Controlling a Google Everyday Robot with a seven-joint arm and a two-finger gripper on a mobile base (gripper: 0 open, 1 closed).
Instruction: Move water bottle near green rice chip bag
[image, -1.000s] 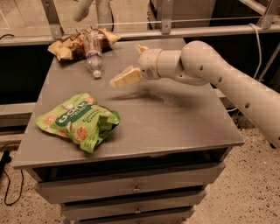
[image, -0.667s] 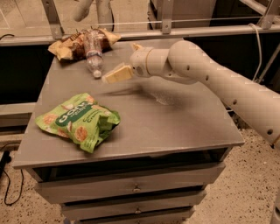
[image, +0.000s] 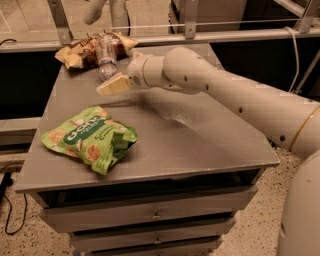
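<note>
Seemingly a robot test lab or workshop: a plain grey metal drawer cabinet (image: 200, 145) stands on a speckled terrazzo floor (image: 250, 235), bare metal rails (image: 225, 35) run behind it, a black cable (image: 7, 212) trails on the floor, and a white robot arm (image: 225, 95) holds its gripper (image: 111, 86) over the cabinet's far left part

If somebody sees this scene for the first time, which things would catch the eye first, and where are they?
The big white arm crosses the grey table from the right, with its gripper close to the water bottle, which lies at the far left corner against a brown-and-yellow snack bag. The bright green rice chip bag lies alone at the front left.
</note>
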